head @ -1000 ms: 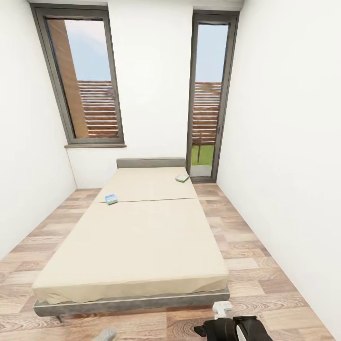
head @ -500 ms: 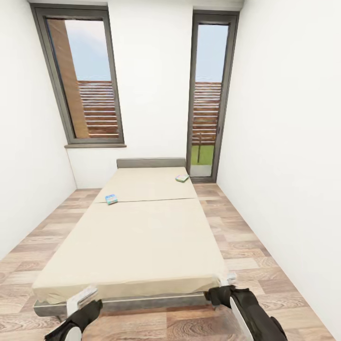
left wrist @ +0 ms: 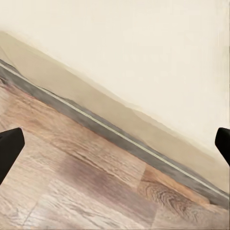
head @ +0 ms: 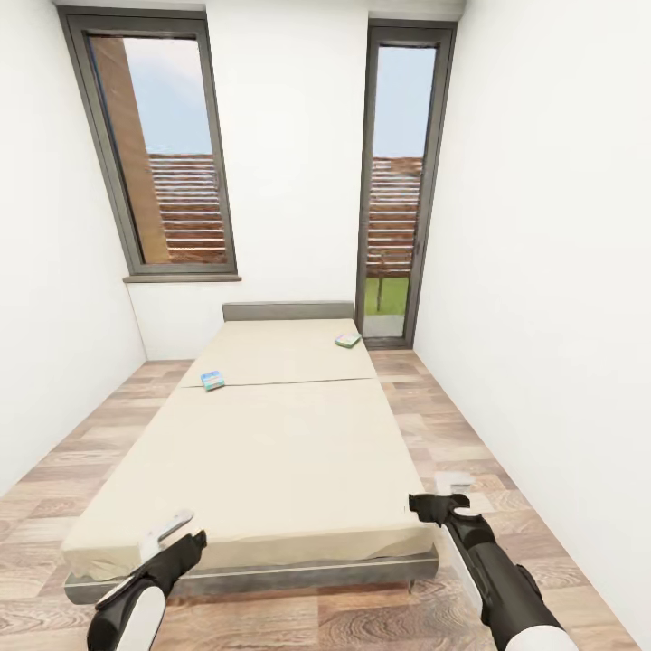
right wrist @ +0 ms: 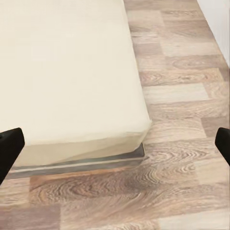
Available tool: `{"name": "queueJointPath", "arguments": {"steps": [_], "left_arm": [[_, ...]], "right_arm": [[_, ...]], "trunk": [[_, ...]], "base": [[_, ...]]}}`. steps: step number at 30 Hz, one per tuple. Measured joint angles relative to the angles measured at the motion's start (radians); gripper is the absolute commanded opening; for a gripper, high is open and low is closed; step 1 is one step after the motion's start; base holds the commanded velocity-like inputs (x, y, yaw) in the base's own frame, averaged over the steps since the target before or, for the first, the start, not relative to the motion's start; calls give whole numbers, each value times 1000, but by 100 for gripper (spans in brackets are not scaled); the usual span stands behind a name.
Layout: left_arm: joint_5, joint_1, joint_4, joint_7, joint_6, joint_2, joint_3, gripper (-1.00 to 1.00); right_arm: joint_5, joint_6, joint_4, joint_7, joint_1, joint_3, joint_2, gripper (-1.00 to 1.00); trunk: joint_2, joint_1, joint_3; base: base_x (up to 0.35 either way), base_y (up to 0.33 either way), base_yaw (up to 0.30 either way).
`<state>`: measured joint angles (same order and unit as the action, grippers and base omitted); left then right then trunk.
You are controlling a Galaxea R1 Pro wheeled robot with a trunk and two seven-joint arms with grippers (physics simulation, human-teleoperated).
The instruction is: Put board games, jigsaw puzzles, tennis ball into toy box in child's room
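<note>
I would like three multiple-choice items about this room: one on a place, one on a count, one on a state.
1. Where does the blue game box lie?
A. on the floor
B. on the bed, near its left edge
C. on the window sill

2. How many game boxes are on the bed?
A. two
B. four
C. none

3. How are the grippers?
A. both open, empty
B. both holding boxes
C. left holding a ball

Answers:
1 B: the blue game box rests on the bed.
2 A: it and the green-edged game box.
3 A: left gripper and right gripper hold nothing.

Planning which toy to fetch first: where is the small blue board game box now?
In the head view, the small blue board game box lies near the left edge of the beige-mattressed bed, toward the grey headboard.
</note>
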<state>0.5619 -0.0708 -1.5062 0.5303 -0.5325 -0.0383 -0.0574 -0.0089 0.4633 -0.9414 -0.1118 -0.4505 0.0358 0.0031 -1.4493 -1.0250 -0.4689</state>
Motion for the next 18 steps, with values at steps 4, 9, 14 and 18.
{"name": "queueJointPath", "arguments": {"steps": [4,9,14,18], "left_arm": [[61,-8,-4,-117,-11,-3,0,100],[162,-13,-2,-252,-39,-4,-1,100],[248,-16,0,-344,-72,-5,-1,100],[296,-17,1,-403,-92,-5,0,100]], "right_arm": [[0,-45,-16,-22,-7,-28,-1,100],[-1,-69,-26,-33,-11,-43,-1,100],[-1,-81,-32,-38,-13,-52,-2,100],[-1,-87,-34,-39,-14,-56,-3,100]], "trunk": [[0,0,0],[0,0,0],[0,0,0],[0,0,0]], "base": [[0,0,0],[0,0,0],[0,0,0],[0,0,0]]}}
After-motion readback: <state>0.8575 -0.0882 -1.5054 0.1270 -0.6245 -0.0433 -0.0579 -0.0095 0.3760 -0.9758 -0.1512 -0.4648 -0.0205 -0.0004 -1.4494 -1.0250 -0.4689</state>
